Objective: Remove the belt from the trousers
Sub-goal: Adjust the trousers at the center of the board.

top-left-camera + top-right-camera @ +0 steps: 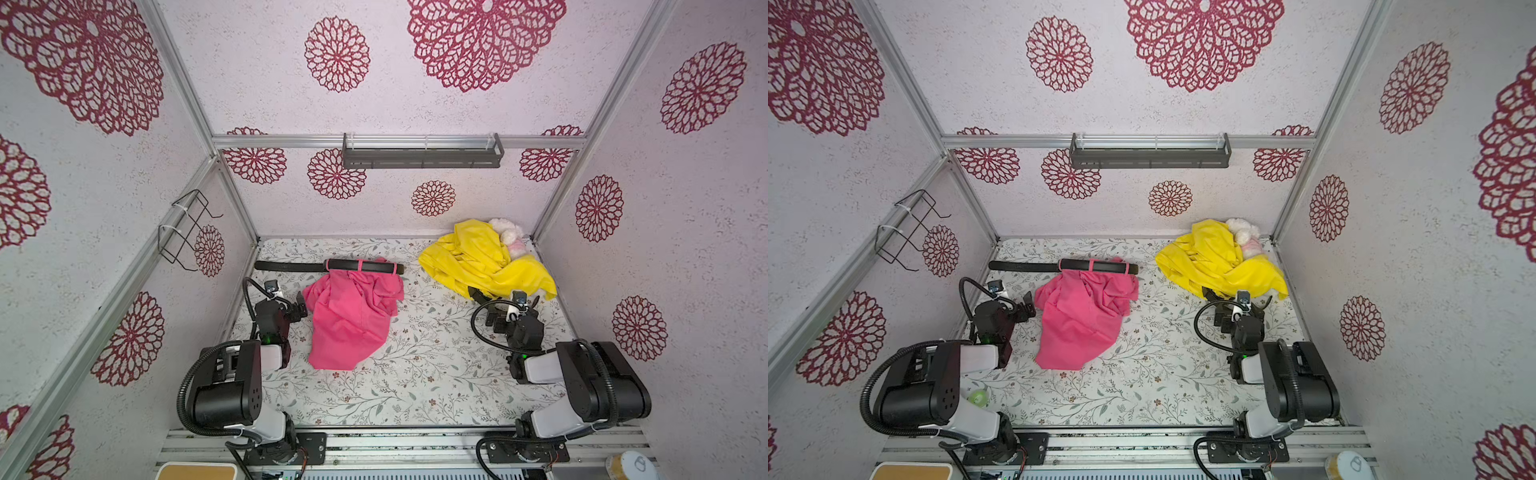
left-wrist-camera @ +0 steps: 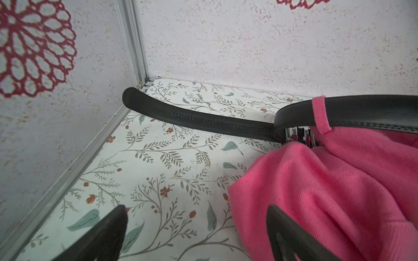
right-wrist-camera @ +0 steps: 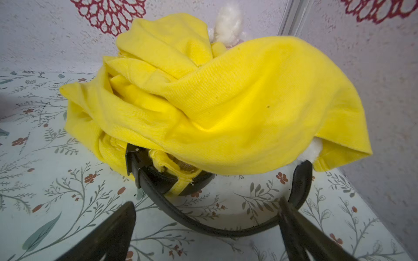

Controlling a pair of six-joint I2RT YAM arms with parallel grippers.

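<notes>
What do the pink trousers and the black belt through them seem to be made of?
Pink trousers: likely cotton twill, matte; fine diagonal ribs show in the weave. Black belt: probably leather or imitation, faint sheen; stitched edge, ridged strip along its free end.

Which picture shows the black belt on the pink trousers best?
The left wrist view: the belt lies close up, threaded through a pink loop. Both top views show the belt whole but tiny. The right wrist view misses it, showing yellow trousers.

Bright, even light, faint shadows; edges bend in all 4 views, near foreground seemingly soft.
</notes>
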